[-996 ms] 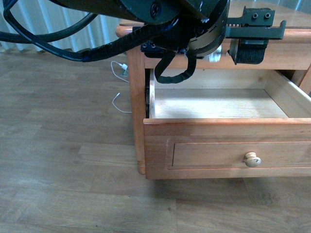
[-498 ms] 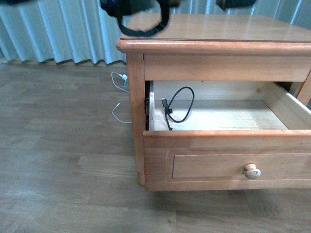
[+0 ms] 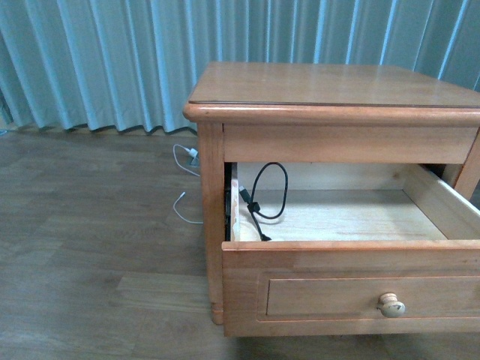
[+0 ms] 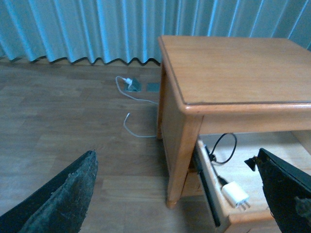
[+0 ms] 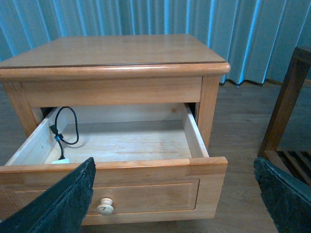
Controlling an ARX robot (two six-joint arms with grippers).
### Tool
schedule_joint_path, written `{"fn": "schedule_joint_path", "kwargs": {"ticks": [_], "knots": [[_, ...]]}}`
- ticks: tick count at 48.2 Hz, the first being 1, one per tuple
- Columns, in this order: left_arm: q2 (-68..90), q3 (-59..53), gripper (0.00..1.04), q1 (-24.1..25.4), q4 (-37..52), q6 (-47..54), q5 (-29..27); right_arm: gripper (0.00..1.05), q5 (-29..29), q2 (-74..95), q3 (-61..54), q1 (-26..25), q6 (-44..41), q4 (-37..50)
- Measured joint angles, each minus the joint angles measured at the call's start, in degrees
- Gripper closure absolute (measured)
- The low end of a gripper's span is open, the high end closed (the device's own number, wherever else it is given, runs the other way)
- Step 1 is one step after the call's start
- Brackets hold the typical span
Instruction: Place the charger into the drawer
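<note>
The charger lies in the open drawer's front left corner. In the left wrist view its white adapter [image 4: 235, 194] shows metal prongs, and its black looped cable [image 4: 226, 148] leans on the back wall. The front view shows only the cable [image 3: 270, 191]; the adapter is hidden behind the drawer front [image 3: 352, 292]. The right wrist view shows the cable [image 5: 65, 126] and a sliver of white adapter [image 5: 60, 160] inside the drawer [image 5: 146, 187]. My left gripper [image 4: 175, 155] is open and empty, back from the cabinet's left corner. My right gripper [image 5: 174, 162] is open and empty, facing the drawer front. Neither gripper shows in the front view.
The drawer's pale knob [image 3: 391, 304] faces me. The nightstand top [image 3: 322, 82] is bare. A thin white cable [image 3: 184, 210] lies on the wood floor left of the cabinet, running to a floor socket [image 4: 132, 86]. A curtain hangs behind. A wooden frame [image 5: 286, 111] stands to the right.
The arm that hung over the drawer a second ago has risen out of the front view. The black cable, unseen at first, still lies in the drawer. The cabinet shows lower in the picture.
</note>
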Motion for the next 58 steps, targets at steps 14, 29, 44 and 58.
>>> {"fn": "schedule_joint_path", "kwargs": {"ticks": [14, 29, 44, 58], "knots": [[-26.69, -11.82, 0.06, 16.83, -15.21, -6.23, 9.05, 0.08, 0.02, 0.02, 0.0, 0.0, 0.0, 0.0], [-31.04, -17.55, 0.28, 24.9, -6.21, 1.03, 22.69, 0.08, 0.0, 0.0, 0.0, 0.0, 0.0, 0.0], [-35.74, -25.94, 0.8, 25.73, -3.1, 4.57, 23.61, 0.08, 0.0, 0.0, 0.0, 0.0, 0.0, 0.0], [-38.97, -30.69, 1.01, 25.75, -1.66, 5.09, 23.61, 0.08, 0.0, 0.0, 0.0, 0.0, 0.0, 0.0]]}}
